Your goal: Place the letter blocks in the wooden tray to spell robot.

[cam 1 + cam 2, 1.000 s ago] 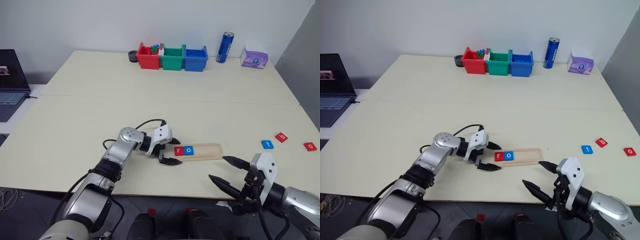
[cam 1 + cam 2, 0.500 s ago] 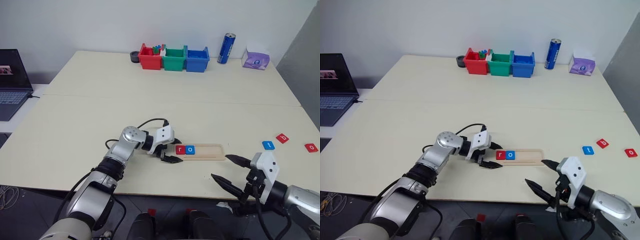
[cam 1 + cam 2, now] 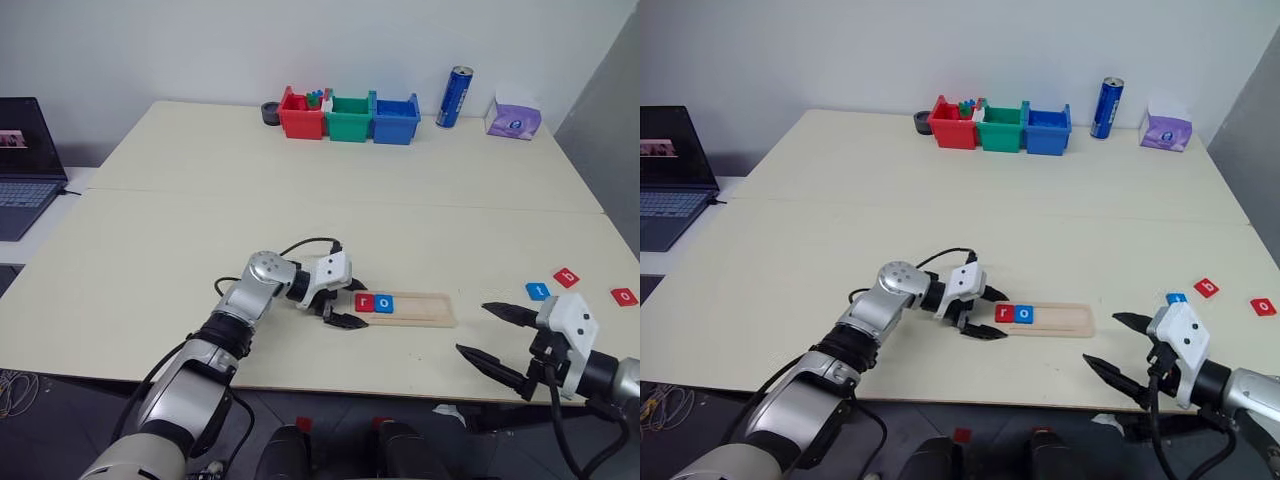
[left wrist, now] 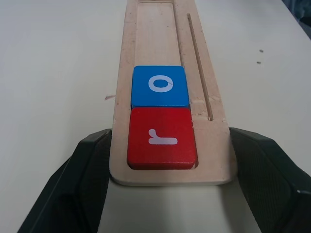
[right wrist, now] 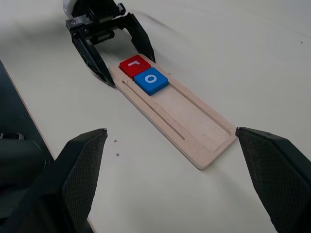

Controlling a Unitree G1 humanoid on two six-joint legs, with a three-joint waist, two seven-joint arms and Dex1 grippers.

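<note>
Jaws of the left gripper have narrowed around the wooden tray's left end, beside r and o, while the right gripper, wide open and empty, has swung toward the three loose letter blocks.

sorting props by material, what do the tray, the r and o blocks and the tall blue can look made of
Wooden tray: pale unfinished wood, going by faint grain and routed grooves. Red r block and blue o block: smooth, evenly coloured with rounded edges and white letters, likely painted wood or plastic; can't tell which. Blue can: probably metal, given its silvery rim.
</note>
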